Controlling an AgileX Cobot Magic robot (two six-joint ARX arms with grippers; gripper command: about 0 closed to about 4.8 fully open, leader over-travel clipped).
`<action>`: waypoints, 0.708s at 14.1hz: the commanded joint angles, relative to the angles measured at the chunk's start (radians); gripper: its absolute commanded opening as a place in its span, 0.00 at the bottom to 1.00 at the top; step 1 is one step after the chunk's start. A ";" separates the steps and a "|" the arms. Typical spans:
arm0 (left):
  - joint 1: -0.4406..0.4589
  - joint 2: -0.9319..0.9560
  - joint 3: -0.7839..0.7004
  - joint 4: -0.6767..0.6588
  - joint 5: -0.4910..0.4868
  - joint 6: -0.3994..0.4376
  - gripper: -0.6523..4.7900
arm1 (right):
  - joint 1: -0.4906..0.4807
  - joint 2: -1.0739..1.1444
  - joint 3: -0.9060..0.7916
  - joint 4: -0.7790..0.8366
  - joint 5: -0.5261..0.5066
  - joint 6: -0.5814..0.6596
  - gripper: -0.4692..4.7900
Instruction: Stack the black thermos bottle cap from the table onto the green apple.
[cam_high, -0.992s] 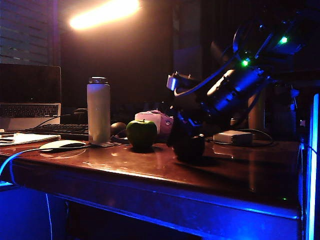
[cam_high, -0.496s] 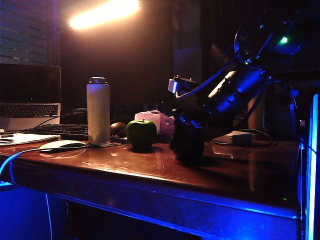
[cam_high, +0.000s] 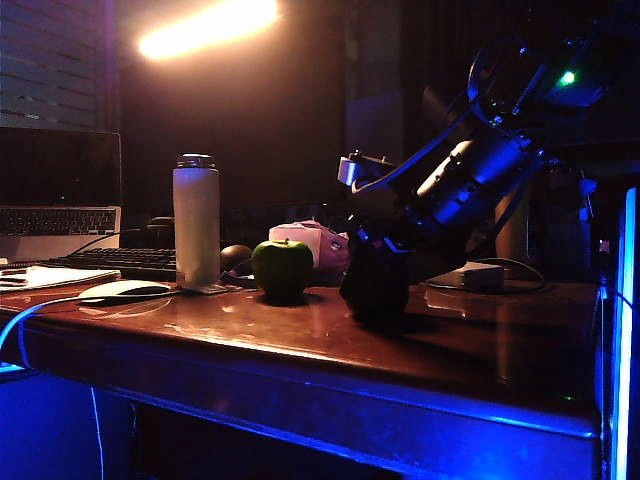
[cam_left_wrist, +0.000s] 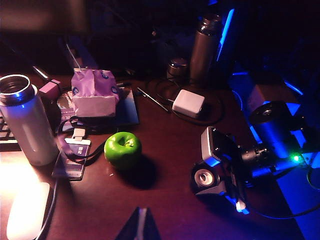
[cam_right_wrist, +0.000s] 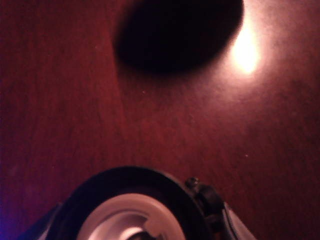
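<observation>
Your right tool (cam_left_wrist: 212, 175) is down at the desk (cam_high: 480, 350), clenched around the black thermos bottle cap (cam_left_wrist: 204, 178). In the left wrist view the fingers flank the cap on both sides; the right wrist view shows the cap's (cam_right_wrist: 131, 210) pale ring-shaped rim close under the camera, with bare wood beyond it. From the exterior view the cap (cam_high: 376, 290) is a dark lump under the arm, and you cannot tell whether it touches the desk or sits just above it.

The green apple (cam_high: 283, 266) stands upright, stem up, to the left of the cap in the exterior view, apart from it with a strip of bare desk between them. Behind the apple (cam_left_wrist: 122, 148) is the pink and white bundle (cam_left_wrist: 92, 93); to its far side the tall white thermos (cam_high: 197, 220) stands upright, with a badge card (cam_left_wrist: 72, 157) lying between them and a white mouse (cam_high: 125, 290) near the desk's front edge. A white charger block (cam_left_wrist: 189, 103) lies behind the right arm.

Of your left tool (cam_left_wrist: 140, 227) you see only a dark tip at the frame edge, above the open desk in front of the apple; it is clenched shut on nothing.
</observation>
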 joint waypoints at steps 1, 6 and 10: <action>0.001 -0.002 0.006 0.014 0.004 0.000 0.11 | 0.001 -0.003 0.051 -0.049 0.002 0.029 0.72; 0.001 -0.002 0.006 0.017 0.004 0.000 0.11 | 0.001 0.000 0.332 -0.161 0.030 0.029 0.72; 0.001 -0.002 0.006 0.024 0.004 0.000 0.11 | 0.001 0.061 0.512 -0.171 0.044 0.029 0.72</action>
